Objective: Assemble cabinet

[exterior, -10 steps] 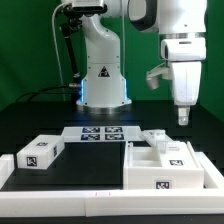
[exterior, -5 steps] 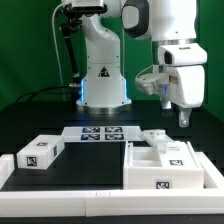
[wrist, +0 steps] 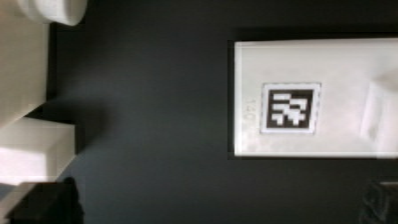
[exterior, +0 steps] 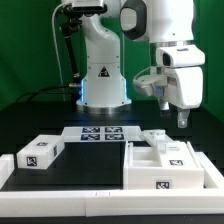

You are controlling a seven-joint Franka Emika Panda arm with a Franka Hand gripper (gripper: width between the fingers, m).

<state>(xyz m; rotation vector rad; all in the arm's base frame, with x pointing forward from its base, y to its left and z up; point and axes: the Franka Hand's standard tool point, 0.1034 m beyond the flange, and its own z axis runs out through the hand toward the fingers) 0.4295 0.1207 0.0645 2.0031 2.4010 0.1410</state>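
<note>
Cabinet (exterior: 145, 172) is sitting below the fingers, well apart from them. Smaller tagged block (exterior: 40, 153) is lying far toward the exterior view's left of them. Gripper (exterior: 182, 119) is hovering; its fingers (wrist: 43, 205) are blurry in the wrist view but seemingly spread wide, gripping nothing.

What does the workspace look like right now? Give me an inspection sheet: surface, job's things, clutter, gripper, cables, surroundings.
Surface: black tabletop, with a white rail along its front edge.
Job's things: large white box-shaped cabinet shell at the exterior view's right; flat white tagged block lying apart from it at the exterior view's left.
Clutter: nothing seen except the marker board, flat at the centre.
Gripper: two-finger gripper raised above the tabletop behind the cabinet shell, apparently open, holding nothing.
Cables: black cables behind the arm's base, at the exterior view's left.
Surroundings: green backdrop.
</note>
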